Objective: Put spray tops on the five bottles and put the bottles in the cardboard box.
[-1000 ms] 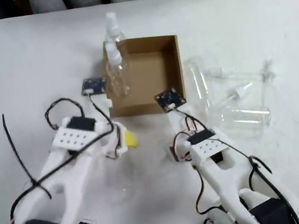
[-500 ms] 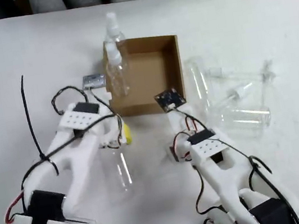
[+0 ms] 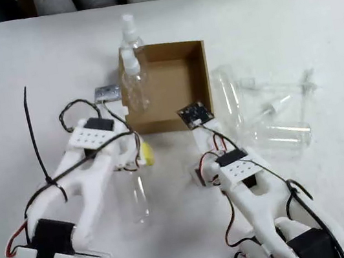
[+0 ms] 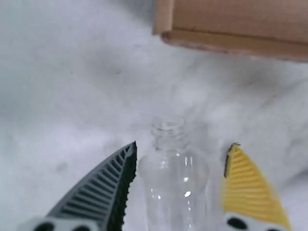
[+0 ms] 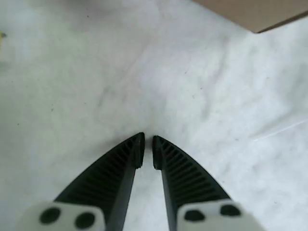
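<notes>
A clear bottle without a top lies on the white table, its open neck toward the cardboard box. My left gripper is open, with its grey and yellow fingers on either side of the bottle's shoulder. From above, that bottle lies under the left arm, just in front of the box. One bottle with a spray top stands in the box's left corner; another stands behind it, also in the box. My right gripper is shut and empty above bare table near the box's front corner.
Right of the box lie two more capless bottles and loose spray tops. The right arm stands between them and the left arm. Cables loop over both arms.
The left arm has swung up toward the box and its wrist has turned, so its gripper now straddles the lying bottle. The right arm has not moved.
</notes>
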